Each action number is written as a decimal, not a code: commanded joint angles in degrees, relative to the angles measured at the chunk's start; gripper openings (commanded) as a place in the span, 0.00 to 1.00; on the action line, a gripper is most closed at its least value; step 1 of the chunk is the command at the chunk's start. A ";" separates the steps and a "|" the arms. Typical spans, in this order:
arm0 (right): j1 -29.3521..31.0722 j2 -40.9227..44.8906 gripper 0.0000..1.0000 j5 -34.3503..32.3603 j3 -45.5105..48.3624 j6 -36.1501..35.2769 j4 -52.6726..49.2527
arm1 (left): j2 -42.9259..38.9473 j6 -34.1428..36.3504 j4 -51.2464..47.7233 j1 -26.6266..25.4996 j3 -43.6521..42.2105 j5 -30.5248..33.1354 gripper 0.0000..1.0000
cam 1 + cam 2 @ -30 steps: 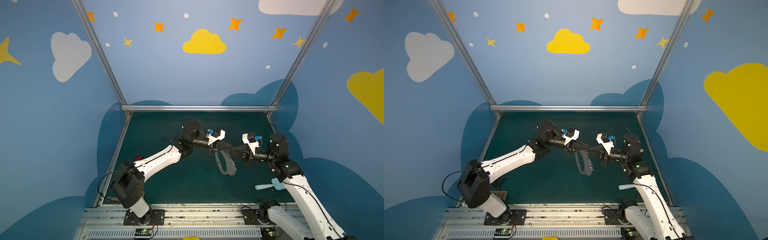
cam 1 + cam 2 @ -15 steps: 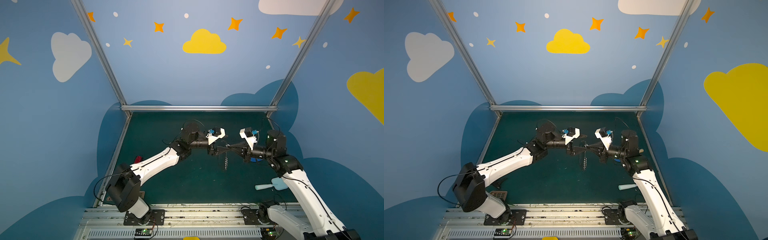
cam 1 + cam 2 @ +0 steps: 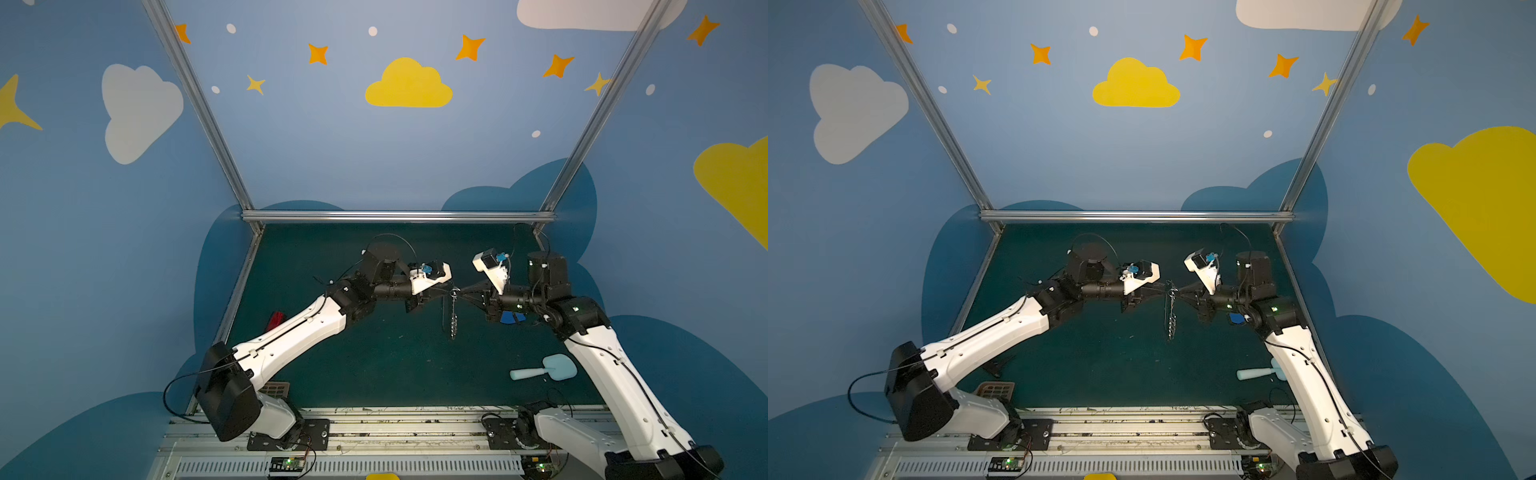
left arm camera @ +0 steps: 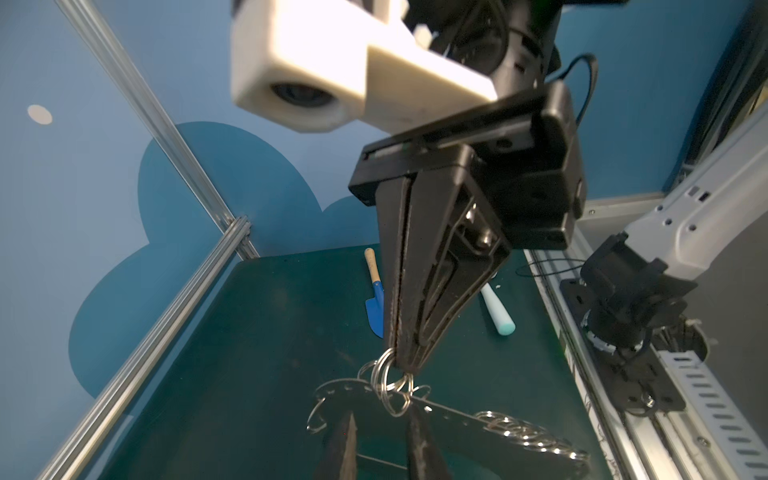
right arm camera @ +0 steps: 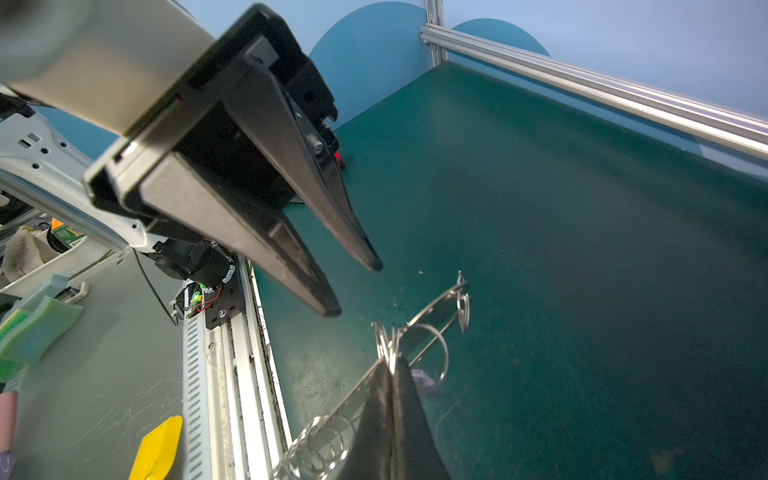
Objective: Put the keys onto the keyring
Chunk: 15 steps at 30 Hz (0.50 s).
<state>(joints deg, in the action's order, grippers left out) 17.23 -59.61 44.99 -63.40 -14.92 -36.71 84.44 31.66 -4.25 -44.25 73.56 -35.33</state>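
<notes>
Hanging edge-on over the middle of the desk, the keyring is carried by one split ring, which the right gripper pinches, jaws pressed together; we think this leaves its other rings free for threading. The left gripper waits beside, jaws spread and empty. One second ago the plate showed us its broad face.

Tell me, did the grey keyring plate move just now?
Yes. The keyring turned from face-on to edge-on, yet hangs about as far from the pale blue spatula as before.
</notes>
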 commanded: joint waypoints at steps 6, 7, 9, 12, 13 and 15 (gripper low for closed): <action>2.43 -1.26 0.00 -3.39 -4.10 -5.69 -8.16 | 3.77 8.02 -12.39 -0.40 6.78 -1.73 0.22; 2.60 -1.46 0.00 -3.57 -4.48 -5.82 -8.58 | 3.96 8.83 -13.39 -0.48 7.15 -1.92 0.22; 2.88 -1.75 0.00 -3.67 -5.10 -6.15 -9.08 | 4.42 10.01 -15.43 -0.62 8.11 -2.37 0.22; 3.30 -2.30 0.00 -3.99 -5.81 -6.39 -9.26 | 5.15 11.71 -18.09 -0.82 9.48 -3.59 0.22; 3.50 -2.42 0.00 -4.21 -5.94 -6.43 -9.28 | 5.28 11.93 -18.53 -0.92 9.73 -3.71 0.22; 3.92 -2.74 0.00 -4.58 -6.45 -6.43 -9.32 | 5.76 12.61 -19.92 -1.06 10.51 -4.18 0.22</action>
<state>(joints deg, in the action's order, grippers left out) 20.53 -62.13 40.75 -67.75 -20.43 -44.88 89.54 41.69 -19.97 -44.99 82.46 -37.54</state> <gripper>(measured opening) 0.047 0.221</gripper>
